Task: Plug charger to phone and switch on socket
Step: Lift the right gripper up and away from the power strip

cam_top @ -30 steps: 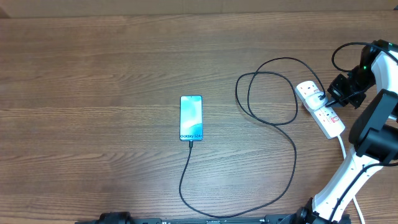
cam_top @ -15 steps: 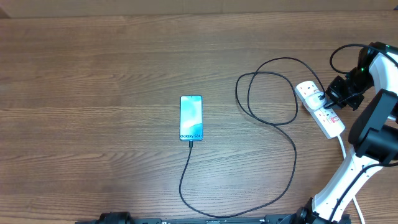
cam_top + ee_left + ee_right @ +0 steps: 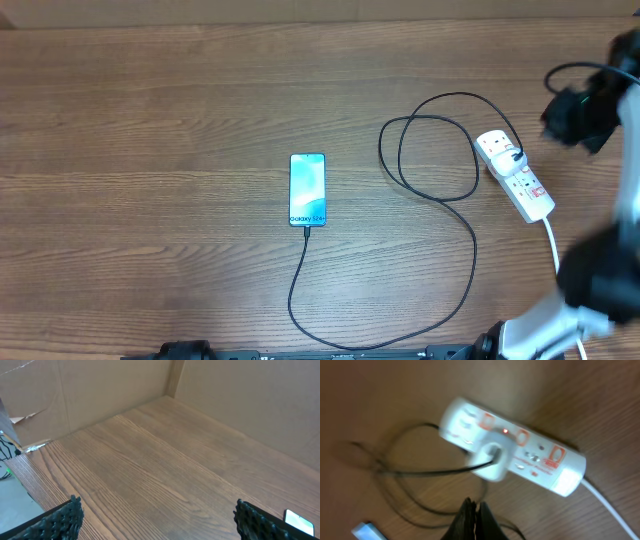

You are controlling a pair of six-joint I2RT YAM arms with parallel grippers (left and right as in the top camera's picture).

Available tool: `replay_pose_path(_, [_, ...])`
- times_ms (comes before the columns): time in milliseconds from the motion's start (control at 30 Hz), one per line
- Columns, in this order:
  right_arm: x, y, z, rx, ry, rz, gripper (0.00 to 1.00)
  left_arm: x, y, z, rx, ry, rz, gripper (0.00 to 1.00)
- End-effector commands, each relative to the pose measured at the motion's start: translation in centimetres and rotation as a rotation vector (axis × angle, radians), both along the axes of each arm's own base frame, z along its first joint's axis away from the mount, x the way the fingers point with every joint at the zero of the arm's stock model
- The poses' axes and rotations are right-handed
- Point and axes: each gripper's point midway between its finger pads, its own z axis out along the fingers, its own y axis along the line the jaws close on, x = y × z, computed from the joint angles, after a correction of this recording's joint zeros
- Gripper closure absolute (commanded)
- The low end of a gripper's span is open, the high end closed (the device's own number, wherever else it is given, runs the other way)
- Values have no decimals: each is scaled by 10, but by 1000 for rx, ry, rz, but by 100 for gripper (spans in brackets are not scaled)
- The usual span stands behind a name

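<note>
At the near edge of the table point(image 3: 150, 250), seen from overhead, the charger point(image 3: 291, 295) runs as a thin black line along the front. One end climbs to the phone point(image 3: 307, 190), which lies flat near the table's middle with its blue-teal screen lit. The plug tip point(image 3: 307, 229) meets the phone's lower edge and looks seated.

The left gripper point(image 3: 157, 510) hovers high over bare wood with its two black fingers spread wide and nothing between them. A corner of the phone shows just past its right finger.

Farther right, the cable rises and makes two loose loops. It ends at a white adapter point(image 3: 509, 156) pushed into the socket point(image 3: 520, 180), a white power strip lying at a slant near the right edge.

The right wrist view is blurred. It shows the strip from above, with a small red light point(image 3: 506, 431) glowing beside the adapter. The right gripper point(image 3: 474, 507) has its fingertips pressed together, holds nothing, and hangs well clear of the strip. From overhead it is a dark smear beyond the strip's far end.

Judging by this, the charger is plugged into the phone and the switch is probably on, though the blur leaves that unsure. Little seems left but parking the arms.
</note>
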Motion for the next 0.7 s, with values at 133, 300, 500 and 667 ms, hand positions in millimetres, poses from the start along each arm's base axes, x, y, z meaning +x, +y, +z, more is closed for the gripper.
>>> replay_pose_path(133, [-16, 93, 273, -44, -958, 145, 96, -5, 2, 0, 22, -8, 18, 0])
replay_pose_path(300, [-89, 147, 404, -88, -1455, 305, 96, -5, 2, 0, 22, -7, 18, 0])
replay_pose_path(500, [-123, 152, 413, -147, -1495, 351, 95, -4, 1, 2, 18, -17, 9, 1])
replay_pose_path(667, [-124, 152, 394, -189, -1422, 389, 91, 5, -5, 16, -28, -110, -20, 0])
